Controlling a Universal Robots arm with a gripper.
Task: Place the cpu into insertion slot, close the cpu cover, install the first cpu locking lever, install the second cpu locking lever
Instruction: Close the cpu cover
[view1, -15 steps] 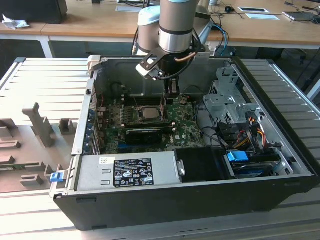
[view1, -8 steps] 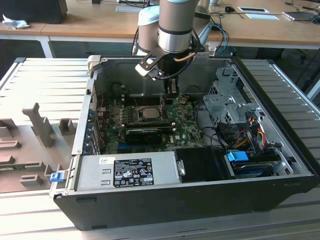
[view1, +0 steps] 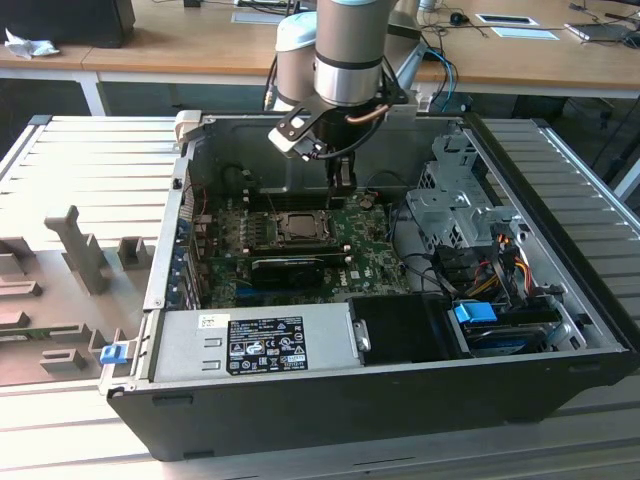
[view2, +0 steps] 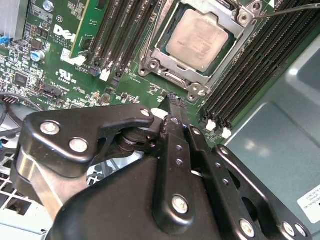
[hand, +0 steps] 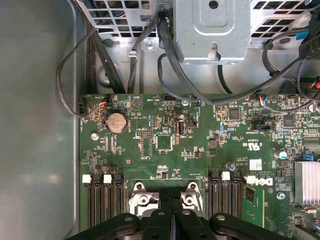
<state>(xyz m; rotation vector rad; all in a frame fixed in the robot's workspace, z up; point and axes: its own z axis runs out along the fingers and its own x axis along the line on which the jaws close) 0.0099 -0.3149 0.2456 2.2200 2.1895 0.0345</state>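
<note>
At the exterior view's left, a grey moulded tray (view1: 60, 270) is seen on the ribbed table (view1: 90, 150). A blue clip (view1: 112, 352) is fixed at the near left corner of the open computer case (view1: 400, 400). On the power supply (view1: 255, 345), set along the near wall, a small white sticker and a black label with white print are carried; the print is too small to be made out. Further back, the cpu (view2: 200, 40) is seated in its socket at the middle of the green motherboard (view1: 370, 260), and the cpu cover (view2: 170, 75) is laid flat around it. The gripper (view2: 172, 102) is held just beside the socket's far right corner; its jaws are seen together, with nothing between them. A thin metal lever (view2: 285, 9) is seen by the socket in the second wrist view. White printed markings are spread over the board, and a coin cell (hand: 117, 121) is shown in the first wrist view. At the right, a metal drive cage (view1: 450, 205) is mounted.
</note>
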